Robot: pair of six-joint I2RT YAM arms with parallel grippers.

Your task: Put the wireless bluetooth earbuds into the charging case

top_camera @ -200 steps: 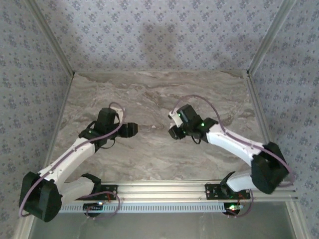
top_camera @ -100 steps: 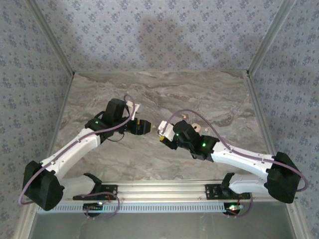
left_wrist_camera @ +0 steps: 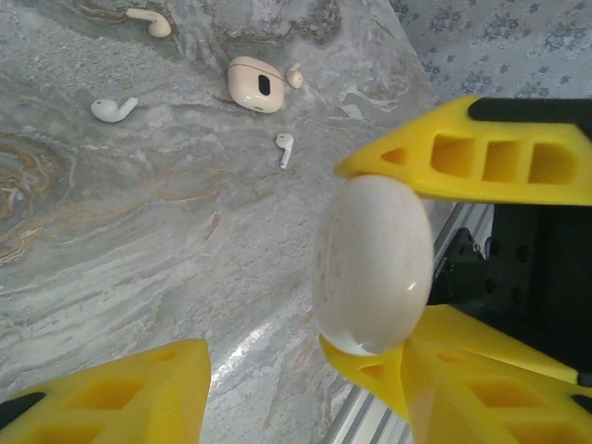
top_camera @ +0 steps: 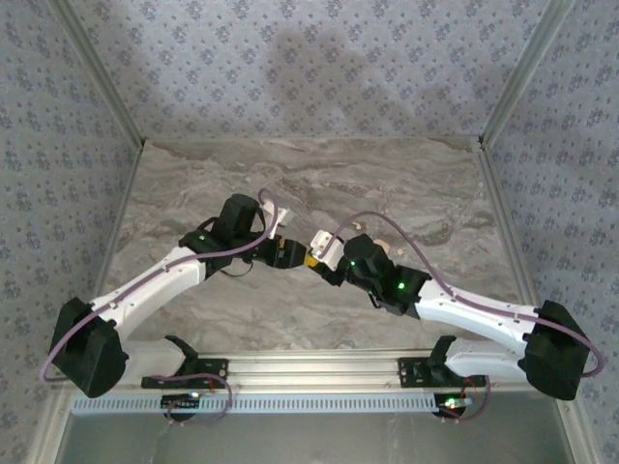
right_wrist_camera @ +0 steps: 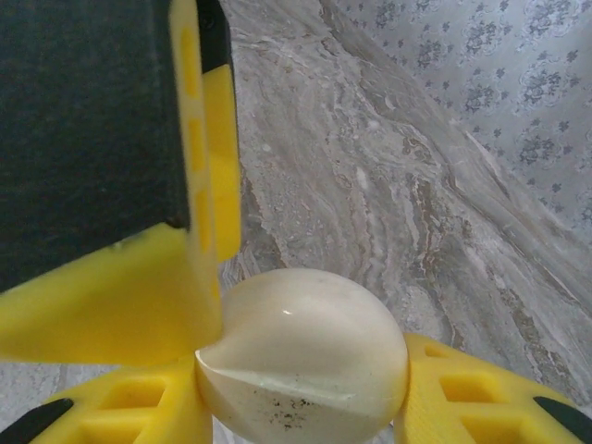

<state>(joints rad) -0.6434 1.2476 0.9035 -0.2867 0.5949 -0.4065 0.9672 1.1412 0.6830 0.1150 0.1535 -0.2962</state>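
Above the table (left_wrist_camera: 139,240), my right hand (right_wrist_camera: 303,384) gripped the shut white case (right_wrist_camera: 305,356) in the air, I judge so that my left hand (left_wrist_camera: 305,370), fingers apart with one tip touching it, could pry the lid open. Farther off on the table lay a tan case (left_wrist_camera: 254,83) and the loose white earbuds (left_wrist_camera: 113,109), scattered apart, with nothing blocking them.

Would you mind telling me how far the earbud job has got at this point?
Done: the white rounded case is off the table, clamped in the right gripper. In hand: the left gripper is open right beside it, and the case looks shut. Left: three earbuds lie loose on the table, waiting to be inserted.
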